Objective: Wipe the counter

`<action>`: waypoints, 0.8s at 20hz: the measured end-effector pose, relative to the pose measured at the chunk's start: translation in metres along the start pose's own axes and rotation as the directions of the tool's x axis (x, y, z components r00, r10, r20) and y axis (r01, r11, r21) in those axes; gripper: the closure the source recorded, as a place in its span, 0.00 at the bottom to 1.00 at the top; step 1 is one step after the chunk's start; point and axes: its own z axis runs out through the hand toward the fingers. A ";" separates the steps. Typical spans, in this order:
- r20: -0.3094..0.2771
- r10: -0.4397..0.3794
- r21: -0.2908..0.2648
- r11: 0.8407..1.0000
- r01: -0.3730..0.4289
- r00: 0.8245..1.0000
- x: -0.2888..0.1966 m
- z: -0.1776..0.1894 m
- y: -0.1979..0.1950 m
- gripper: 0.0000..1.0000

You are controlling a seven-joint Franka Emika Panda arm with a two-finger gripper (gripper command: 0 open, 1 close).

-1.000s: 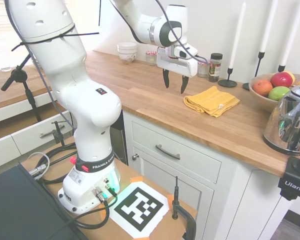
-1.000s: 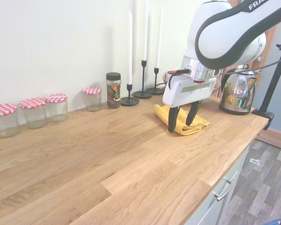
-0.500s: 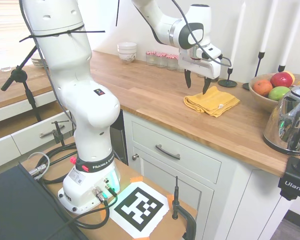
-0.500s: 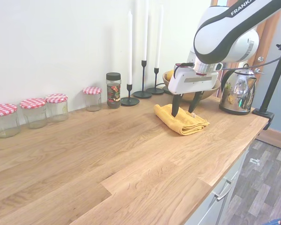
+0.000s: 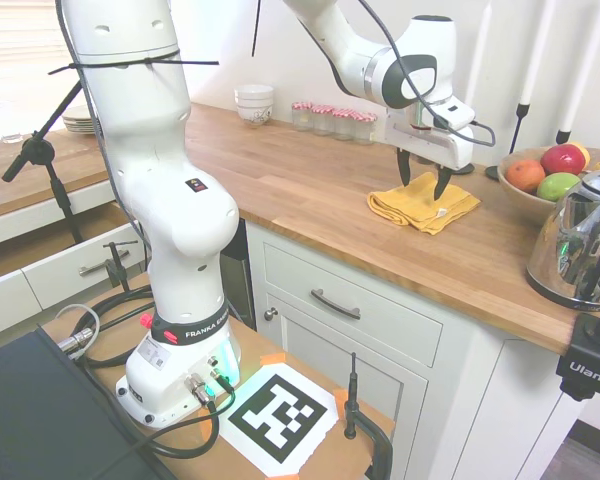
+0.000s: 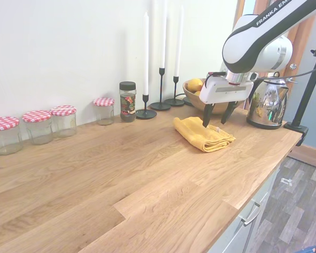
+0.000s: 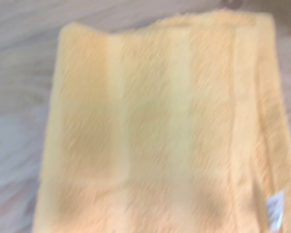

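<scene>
While the white arm reaches out over the long warm-brown butcher-block counter (image 5: pixel 310 190), its black two-finger gripper (image 5: pixel 423 183) hangs just above the folded yellow terry cloth (image 5: pixel 423 204), fingers spread wide and holding nothing. From the opposite side the gripper (image 6: pixel 217 116) is poised over the far end of that cloth (image 6: pixel 203 134), tips pointing down, apart from the fabric or barely off it; contact is too close to call. Up close, the wrist camera is filled with blurred yellow towelling (image 7: pixel 155 126) and a small white label near one hem, which tells us the hand is centred over it. My read: that's the lining-up before a pinch, jaws kept wide to straddle the thick fold.

The cloth lies about midway between the counter's front edge and the wall, toward the end with the wooden fruit bowl (image 5: pixel 525 195) and the shiny steel kettle (image 5: pixel 580 245). Along the back edge against the wall stand 3 black candlesticks with white tapers (image 6: pixel 160 63), a dark-lidded spice jar (image 6: pixel 127 101) and 4 glass jars with red-checked lids (image 6: pixel 37 125). Most of the counter (image 6: pixel 121 179) between them lies open for wiping, a job not yet started.
</scene>
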 end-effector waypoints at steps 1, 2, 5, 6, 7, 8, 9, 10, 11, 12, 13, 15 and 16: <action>-0.005 0.001 0.002 1.000 -0.001 1.000 0.001 0.003 0.000 0.00; -0.009 0.000 0.002 1.000 0.000 1.000 0.002 0.008 0.000 0.00; -0.002 -0.004 -0.012 1.000 0.003 1.000 0.002 0.026 0.000 0.00; 0.001 -0.003 -0.015 1.000 0.003 1.000 0.002 0.032 0.000 0.00; 0.005 -0.002 -0.018 1.000 0.002 1.000 0.002 0.037 0.001 0.00; 0.009 -0.002 -0.021 1.000 0.002 1.000 0.002 0.042 0.001 0.00; 0.012 -0.002 -0.024 1.000 0.003 1.000 0.003 0.046 0.001 0.00; 0.014 -0.003 -0.026 1.000 0.004 1.000 0.003 0.049 0.000 0.00; 0.017 -0.004 -0.024 1.000 0.004 1.000 0.004 0.051 0.000 0.00; 0.020 -0.003 -0.020 1.000 0.003 1.000 0.005 0.052 0.000 1.00; 0.026 -0.002 -0.013 1.000 0.002 1.000 0.005 0.053 0.000 1.00; 0.037 -0.006 -0.001 1.000 0.006 0.999 0.006 0.054 0.001 1.00; 0.040 -0.009 0.005 1.000 0.009 0.999 0.007 0.054 0.002 1.00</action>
